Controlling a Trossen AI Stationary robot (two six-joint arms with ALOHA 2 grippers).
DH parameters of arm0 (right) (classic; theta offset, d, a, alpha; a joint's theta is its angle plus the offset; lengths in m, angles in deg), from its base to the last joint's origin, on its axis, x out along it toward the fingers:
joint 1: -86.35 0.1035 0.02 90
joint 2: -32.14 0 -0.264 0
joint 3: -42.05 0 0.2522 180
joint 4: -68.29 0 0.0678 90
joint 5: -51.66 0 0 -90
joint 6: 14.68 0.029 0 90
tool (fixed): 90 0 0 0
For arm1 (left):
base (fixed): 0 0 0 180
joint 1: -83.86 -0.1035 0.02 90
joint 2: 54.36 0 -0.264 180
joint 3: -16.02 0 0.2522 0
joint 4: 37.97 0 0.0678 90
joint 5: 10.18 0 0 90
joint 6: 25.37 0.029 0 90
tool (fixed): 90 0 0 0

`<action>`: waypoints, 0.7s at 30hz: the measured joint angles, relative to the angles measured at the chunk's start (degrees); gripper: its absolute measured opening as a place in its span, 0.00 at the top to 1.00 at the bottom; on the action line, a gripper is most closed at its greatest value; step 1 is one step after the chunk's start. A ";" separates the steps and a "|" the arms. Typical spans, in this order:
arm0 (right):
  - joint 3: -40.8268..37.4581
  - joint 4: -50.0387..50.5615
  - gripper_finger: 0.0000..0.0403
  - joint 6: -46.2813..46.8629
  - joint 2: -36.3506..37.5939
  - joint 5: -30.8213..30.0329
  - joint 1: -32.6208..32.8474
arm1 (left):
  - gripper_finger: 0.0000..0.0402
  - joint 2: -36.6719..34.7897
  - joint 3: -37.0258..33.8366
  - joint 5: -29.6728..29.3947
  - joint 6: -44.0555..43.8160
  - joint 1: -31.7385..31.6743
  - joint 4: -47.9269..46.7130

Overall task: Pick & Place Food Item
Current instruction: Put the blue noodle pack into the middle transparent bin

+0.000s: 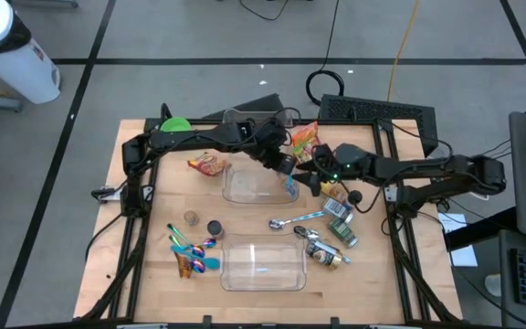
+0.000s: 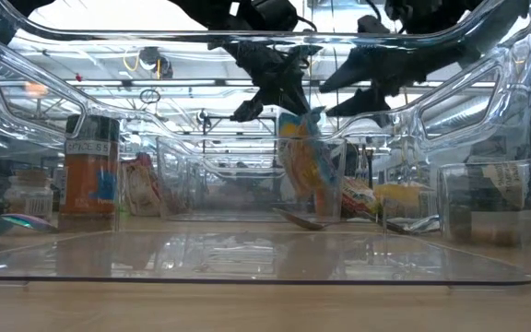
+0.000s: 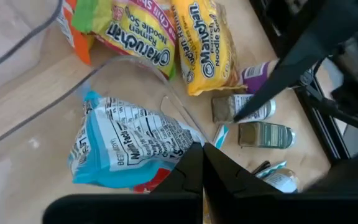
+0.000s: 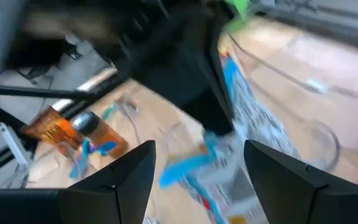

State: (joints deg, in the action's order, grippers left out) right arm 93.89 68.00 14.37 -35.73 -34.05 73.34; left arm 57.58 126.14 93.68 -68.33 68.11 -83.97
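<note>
A blue and white food packet (image 3: 129,149) hangs at the right end of the far clear container (image 1: 245,185). It also shows in the high view (image 1: 290,188) and upright in the low view (image 2: 304,161). My left gripper (image 3: 202,163) is shut on it, reaching in from the table's left (image 1: 284,164). My right gripper (image 4: 197,180) stands open just right of the packet (image 1: 312,174), touching nothing. Its fingers (image 4: 129,180) stand either side of the packet's printed face (image 4: 244,124), short of it. My left gripper pinches the packet's upper edge (image 3: 169,169) between its two shut fingers, near a corner. The fingers slant down from the table's left and far side. The packet hangs below them inside the container's right end. Whether its lower end rests on the container's floor cannot be told.
Yellow ramen packets (image 3: 204,43) lie to the right of the far container. Spice jars (image 1: 341,224) and a spoon (image 1: 295,219) lie to the right. A second clear container (image 1: 263,265) stands near the front edge. An orange snack packet (image 1: 208,164) and coloured cutlery (image 1: 190,251) lie at the left.
</note>
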 joint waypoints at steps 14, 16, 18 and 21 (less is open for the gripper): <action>-0.07 -1.20 0.51 2.94 -3.03 0.56 0.00 | 1.00 0.02 -0.02 -0.97 -0.98 0.09 0.86; -0.07 -1.58 0.56 2.59 -3.03 1.92 -0.03 | 1.00 0.02 -0.02 -1.36 -0.78 0.07 0.79; -0.07 -1.58 0.62 1.86 -3.03 2.04 -0.02 | 1.00 0.02 -0.02 -1.83 -0.78 0.07 0.82; -0.07 -1.57 0.71 1.67 -3.03 2.64 -0.02 | 1.00 0.02 -0.02 -1.96 -0.88 0.07 0.78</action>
State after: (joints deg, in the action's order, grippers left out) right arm 93.83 66.43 16.04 -38.75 -31.41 73.32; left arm 57.61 126.11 91.72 -69.21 68.18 -83.19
